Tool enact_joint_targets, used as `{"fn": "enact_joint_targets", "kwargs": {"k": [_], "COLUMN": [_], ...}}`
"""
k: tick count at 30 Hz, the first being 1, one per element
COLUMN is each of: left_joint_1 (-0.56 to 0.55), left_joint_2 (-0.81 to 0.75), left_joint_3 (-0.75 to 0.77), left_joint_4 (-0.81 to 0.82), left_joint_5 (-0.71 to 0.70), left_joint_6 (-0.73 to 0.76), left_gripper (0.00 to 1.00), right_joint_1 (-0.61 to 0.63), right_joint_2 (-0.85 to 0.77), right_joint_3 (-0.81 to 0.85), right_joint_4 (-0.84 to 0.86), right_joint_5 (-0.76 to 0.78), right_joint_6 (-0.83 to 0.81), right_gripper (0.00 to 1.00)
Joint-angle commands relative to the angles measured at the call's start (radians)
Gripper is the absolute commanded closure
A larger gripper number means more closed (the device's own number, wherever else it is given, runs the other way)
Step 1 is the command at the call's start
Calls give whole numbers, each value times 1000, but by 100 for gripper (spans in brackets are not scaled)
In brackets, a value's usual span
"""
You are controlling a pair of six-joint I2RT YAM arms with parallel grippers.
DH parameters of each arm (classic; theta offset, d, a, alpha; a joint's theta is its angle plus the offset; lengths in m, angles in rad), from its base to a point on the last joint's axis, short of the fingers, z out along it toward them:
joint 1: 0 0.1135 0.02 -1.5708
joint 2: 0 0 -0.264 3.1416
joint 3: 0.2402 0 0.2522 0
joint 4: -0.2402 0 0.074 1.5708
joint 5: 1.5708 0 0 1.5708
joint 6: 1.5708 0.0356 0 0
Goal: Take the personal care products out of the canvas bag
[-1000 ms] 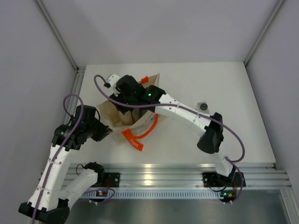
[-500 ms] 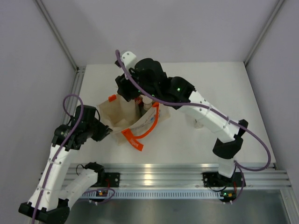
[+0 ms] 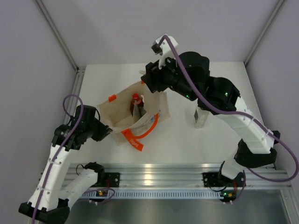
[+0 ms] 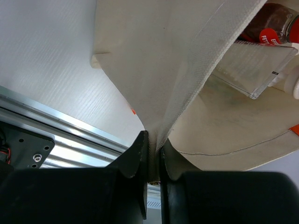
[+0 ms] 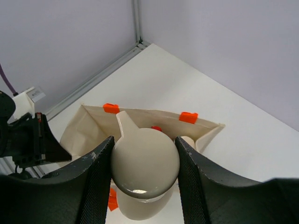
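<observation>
At the near-left of the worktop (image 3: 233,140), just past the aluminium rail (image 3: 154,172), left pincer (image 4: 154,150) closed tight on the canvas bag (image 3: 122,114) rim, a fold of cloth pinched between its fingers. Bag mouth gapes upward; orange handle (image 3: 145,130) spills toward the rail. Inside, close together: a dark bottle with red label (image 4: 273,25) and a flat clear bottle (image 4: 254,65). Bare worktop lies right of and beyond the bag. Well to its right stands a clear-grey bottle (image 3: 200,116), upright, beside the right arm's link. Above the bag's far corner, right pincer (image 5: 144,139) clamped on a pale cream bottle (image 5: 145,177), clear of the rim, orange tabs (image 5: 111,108) below.
</observation>
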Motion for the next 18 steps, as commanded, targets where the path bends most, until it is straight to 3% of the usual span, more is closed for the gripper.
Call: {"fn": "enact_joint_targets", "kwargs": {"k": [1, 6, 18], "left_joint_1": [9, 9, 11], "left_joint_2": [-11, -6, 0], "left_joint_3": [0, 3, 5], "left_joint_4": [55, 58, 62], "left_joint_5": [-44, -42, -48], "left_joint_6": [-19, -19, -15], "left_gripper": [100, 100, 100], "right_joint_1": [1, -30, -91], "right_joint_2": [-127, -248, -613], "right_joint_3": [-54, -268, -928], "right_joint_4": [84, 120, 494], "right_joint_5": [118, 182, 268], "right_joint_6": [11, 29, 52], "right_gripper": [100, 100, 100]}}
